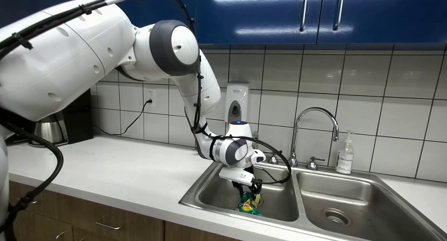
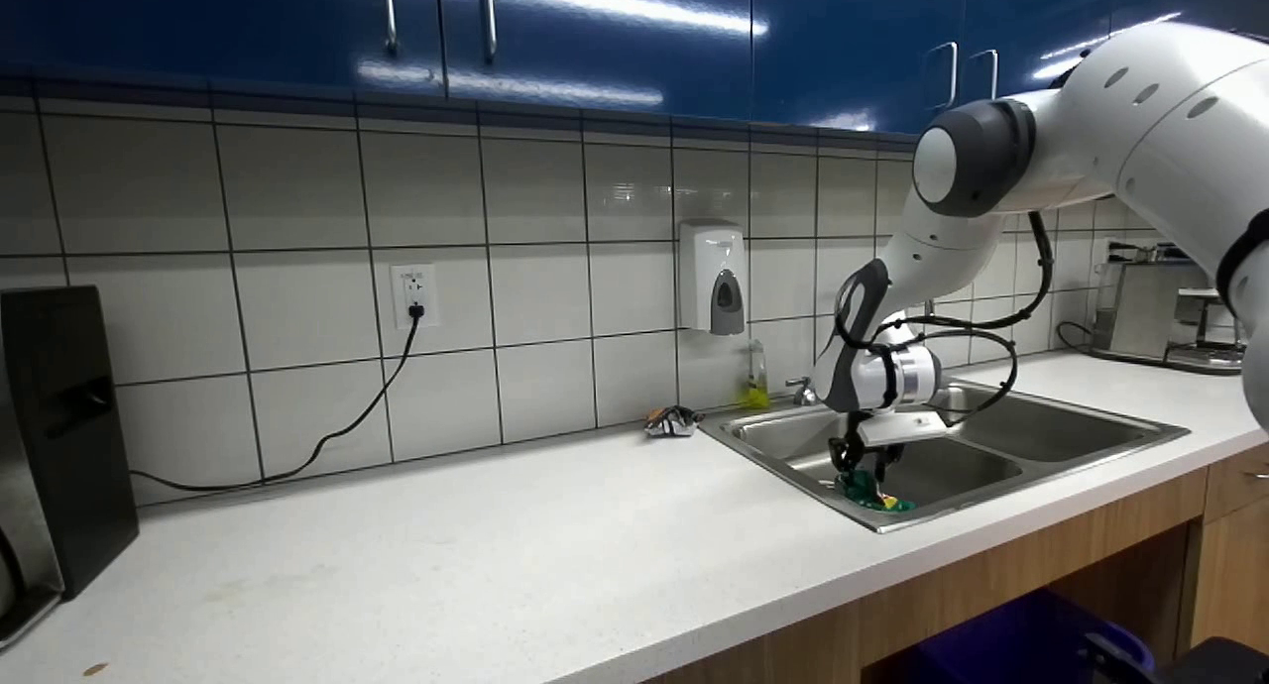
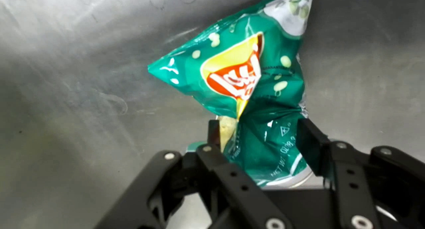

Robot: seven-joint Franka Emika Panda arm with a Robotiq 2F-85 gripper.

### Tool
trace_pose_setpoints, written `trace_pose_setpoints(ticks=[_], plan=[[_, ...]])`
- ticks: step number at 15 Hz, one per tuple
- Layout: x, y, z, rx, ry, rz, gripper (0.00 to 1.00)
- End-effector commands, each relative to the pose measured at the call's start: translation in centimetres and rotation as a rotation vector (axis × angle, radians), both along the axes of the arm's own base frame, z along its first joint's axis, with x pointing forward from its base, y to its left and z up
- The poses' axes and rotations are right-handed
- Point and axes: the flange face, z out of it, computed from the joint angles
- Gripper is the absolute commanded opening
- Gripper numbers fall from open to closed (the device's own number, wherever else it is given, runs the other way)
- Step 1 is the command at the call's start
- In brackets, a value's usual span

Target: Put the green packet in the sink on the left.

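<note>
Wrist view: my black gripper (image 3: 260,132), its two fingers (image 3: 239,182) partly apart, straddles a crumpled, glossy green packet (image 3: 272,99) printed in red and yellow; whether they squeeze it, I cannot tell. In both exterior views, my white-and-grey jointed arm (image 1: 77,52) bends at a raised elbow, the forearm slanting down and the gripper pointing into the left basin (image 1: 279,204) of a grey stainless-steel sink (image 1: 301,202), where the packet sits low. I count one green packet, two rectangular basins, one curved chrome faucet (image 1: 316,109), two chrome tap handles (image 1: 312,163) and one white-and-grey wall dispenser (image 1: 237,101). Only the wrist view lets me read "NET WT" on the packet. An exterior view alone gives me one clear pump bottle (image 1: 345,159) with a white label, right of the faucet on the sink's far ledge, and the round metal drain (image 1: 336,216) in the right basin (image 1: 349,192). A crumpled silver-and-orange wrapper (image 2: 674,422), on the white countertop (image 2: 496,565) near the sink's far left corner, and a rounded dark-blue bin (image 2: 1031,639), below the counter at near right, reach me solely in an exterior view.
</note>
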Motion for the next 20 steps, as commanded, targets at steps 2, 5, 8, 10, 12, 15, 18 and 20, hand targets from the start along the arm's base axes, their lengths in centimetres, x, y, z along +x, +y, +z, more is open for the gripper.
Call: trace_pose_setpoints(ticks=[2,5,8,10,12,15,18,20], plan=[[0.9,1.5,3.5,0.002,-0.021,0.028,0.99],[1.4,2.5,5.4,-0.006,-0.039,0.052,1.0],[1.4,3.4,7.2,-0.029,-0.033,0.076,1.0],[0.9,4.2,8.7,-0.029,-0.017,0.106,1.0],[0.4,4.9,10.0,-0.024,0.004,0.116,1.0],[-0.8,5.8,11.9,0.002,0.069,0.121,1.0],[-2.3,6.8,13.9,0.028,0.133,0.13,1.0],[-3.3,7.5,15.0,0.043,0.161,0.136,1.0]])
